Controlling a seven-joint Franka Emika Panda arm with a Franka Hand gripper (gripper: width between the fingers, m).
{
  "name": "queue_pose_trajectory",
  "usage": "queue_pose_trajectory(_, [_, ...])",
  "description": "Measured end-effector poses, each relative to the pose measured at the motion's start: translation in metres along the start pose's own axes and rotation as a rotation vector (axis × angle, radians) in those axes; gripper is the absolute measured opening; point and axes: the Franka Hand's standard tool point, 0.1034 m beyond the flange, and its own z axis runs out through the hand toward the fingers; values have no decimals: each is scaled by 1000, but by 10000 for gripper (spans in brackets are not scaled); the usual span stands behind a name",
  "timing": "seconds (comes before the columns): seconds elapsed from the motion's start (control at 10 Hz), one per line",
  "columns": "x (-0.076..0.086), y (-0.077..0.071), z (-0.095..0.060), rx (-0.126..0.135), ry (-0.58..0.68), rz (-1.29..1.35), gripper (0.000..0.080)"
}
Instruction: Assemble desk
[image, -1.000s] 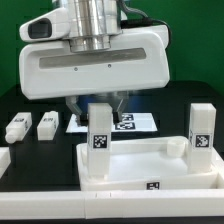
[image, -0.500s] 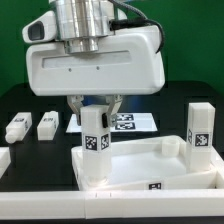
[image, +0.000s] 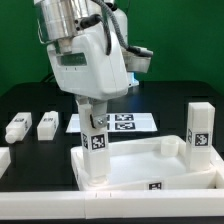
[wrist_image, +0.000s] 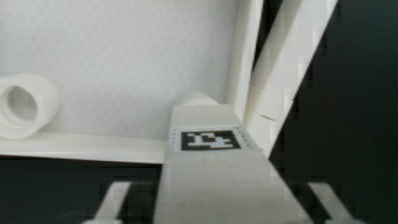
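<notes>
desk top (image: 140, 166): white plastic, smooth, slight sheen
leg (image: 97, 142): same white plastic, matt printed tag
end effector (image: 97, 110): glossy white shell
bench (image: 28, 102): black, pretty matt

One leg (image: 97, 140) stands in the desk top (image: 135, 168) at its corner on the exterior view's left, another leg (image: 199, 130) stands at its right corner, and two loose legs (image: 17, 127) lie farther left on the table (image: 30, 150).

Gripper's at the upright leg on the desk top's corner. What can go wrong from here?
1. How well the leg is seated in the desk top corner isn't visible; a skewed twist by the gripper may jam or tip it.
2. The wide gripper housing, if it swings, could knock the second upright leg at the exterior view's right.
</notes>
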Motion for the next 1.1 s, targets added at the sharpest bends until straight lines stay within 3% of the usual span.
queue_pose_trajectory(0.1, [-1, 0, 0, -1, 4, -57, 290])
queue_pose_trajectory(0.2, [-4, -1, 2, -10, 20, -187, 478])
queue_pose_trajectory(0.3, [-8, -3, 3, -32, 30, -368, 591])
queue_pose_trajectory(0.5, [-10, -1, 4, -59, 13, -644, 637])
queue_pose_trajectory(0.8, [-8, -1, 3, -63, 13, -819, 646])
queue_pose_trajectory(1.0, [-13, -5, 4, -107, 11, -1152, 648])
queue_pose_trajectory(1.1, [-13, -5, 7, -106, 2, -1222, 648])
